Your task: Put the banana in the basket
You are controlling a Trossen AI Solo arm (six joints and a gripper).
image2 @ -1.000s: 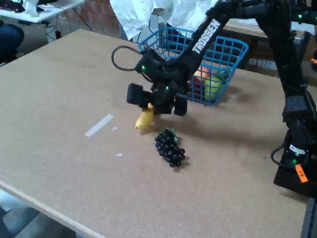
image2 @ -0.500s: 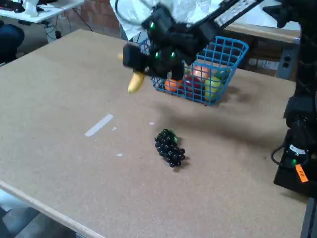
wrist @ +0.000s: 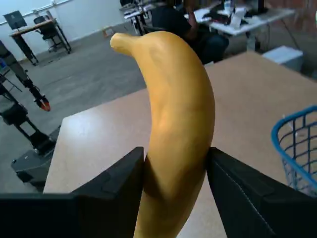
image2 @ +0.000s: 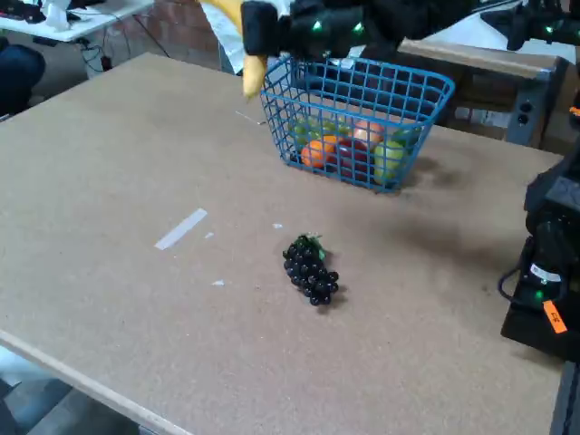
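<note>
two fingers (wrist: 176, 198) clamped on banana (wrist: 173, 124) | its lower end cut off | basket (image2: 362, 118) holds partly hidden fruit

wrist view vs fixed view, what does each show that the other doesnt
Only the wrist view shows the claw shut on the banana close up, both fingers against its sides, plus the room floor and desks behind.

Only the fixed view shows the grape bunch, the tape strip, the fruit in the basket, and the arm's base.

Both show the banana held above the table beside the blue basket.
</note>
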